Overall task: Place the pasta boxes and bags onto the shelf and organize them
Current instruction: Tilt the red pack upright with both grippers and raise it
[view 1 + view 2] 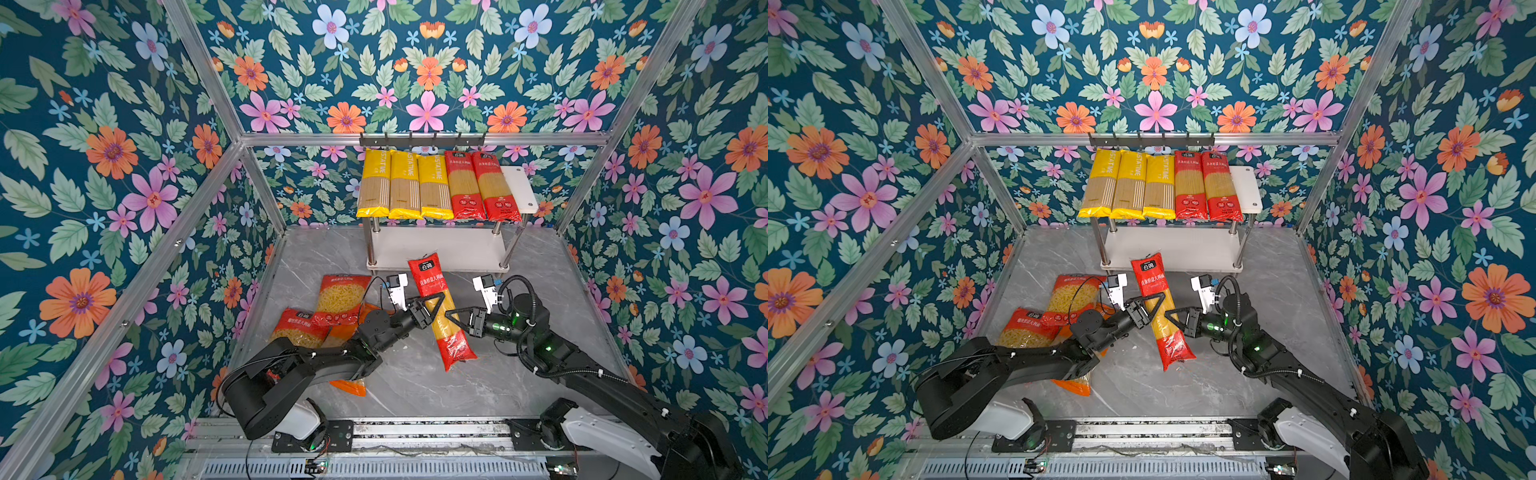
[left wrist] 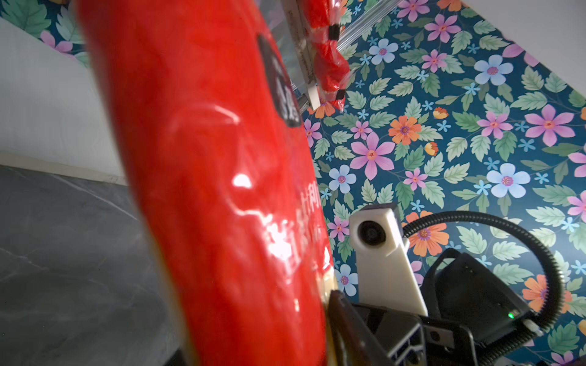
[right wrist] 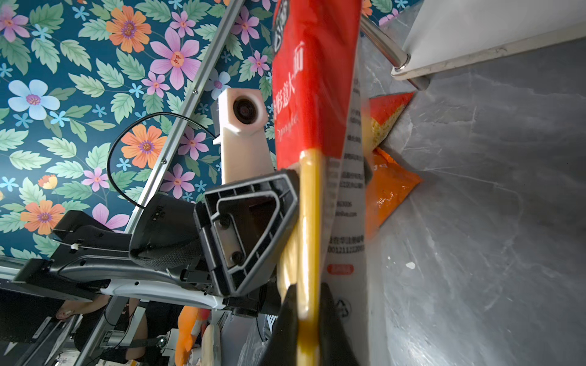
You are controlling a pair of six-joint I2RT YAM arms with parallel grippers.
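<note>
A long red spaghetti pack (image 1: 428,278) (image 1: 1152,276) hangs tilted above the grey floor, just in front of the shelf (image 1: 517,183). My left gripper (image 1: 436,309) (image 2: 253,348) is closing around its middle, and the red film (image 2: 206,158) fills the left wrist view. My right gripper (image 1: 451,316) (image 3: 309,317) pinches the pack's side edge from the opposite side. Three yellow packs (image 1: 405,187) and two red spaghetti packs (image 1: 482,187) lie side by side on the top board. Two red macaroni bags (image 1: 340,297) (image 1: 301,328) and an orange bag (image 1: 351,384) lie on the floor under my left arm.
The shelf's lower board (image 1: 436,249) is bare, and so is a strip at the top board's right end. A black hook rail (image 1: 422,140) hangs above the shelf. Floral walls and aluminium posts close in the floor; the arms' base rail (image 1: 415,432) runs along the front.
</note>
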